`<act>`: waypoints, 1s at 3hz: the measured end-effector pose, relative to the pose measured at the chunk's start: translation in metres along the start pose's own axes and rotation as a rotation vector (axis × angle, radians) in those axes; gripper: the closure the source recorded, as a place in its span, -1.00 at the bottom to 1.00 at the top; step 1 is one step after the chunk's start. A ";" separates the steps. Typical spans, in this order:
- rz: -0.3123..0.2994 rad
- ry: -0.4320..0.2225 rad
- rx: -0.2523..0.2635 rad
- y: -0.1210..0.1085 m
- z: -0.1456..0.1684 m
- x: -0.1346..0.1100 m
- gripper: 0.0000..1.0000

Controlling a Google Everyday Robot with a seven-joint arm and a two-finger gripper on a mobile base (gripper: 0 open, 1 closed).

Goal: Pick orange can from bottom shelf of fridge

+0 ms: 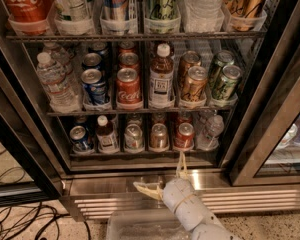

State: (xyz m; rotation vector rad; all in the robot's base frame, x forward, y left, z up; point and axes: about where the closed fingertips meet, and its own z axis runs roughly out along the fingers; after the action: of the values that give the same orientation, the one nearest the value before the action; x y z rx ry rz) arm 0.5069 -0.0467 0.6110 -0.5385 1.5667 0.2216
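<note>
The fridge (270, 134) stands open, with dark wire shelves of cans and bottles. On the bottom shelf (140, 155) the copper-orange can (159, 136) stands upright in the middle row. A silver can (134, 136) is on its left and a redder can (184, 135) on its right. My gripper (164, 176) is open and empty. It is below and in front of the bottom shelf, over the steel sill, slightly right of the orange can. One finger (181, 165) points up toward the shelf and the other (146, 188) points left.
The bottom shelf also holds a blue can (80, 138), a small bottle (106, 134) and a water bottle (210, 130). The shelf above holds Coca-Cola, blue, gold and green cans. A clear plastic bin (140, 226) lies on the floor below. Cables (20, 219) are at the lower left and a door frame (285, 99) is at the right.
</note>
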 end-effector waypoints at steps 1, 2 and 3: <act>0.014 -0.033 0.001 0.003 0.013 0.004 -1.00; -0.005 -0.080 0.023 0.000 0.029 0.009 -0.90; -0.035 -0.122 0.054 -0.007 0.038 0.008 -0.80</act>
State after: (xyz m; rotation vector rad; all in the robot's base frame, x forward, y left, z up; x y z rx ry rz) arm 0.5441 -0.0368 0.6012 -0.5005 1.4399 0.1812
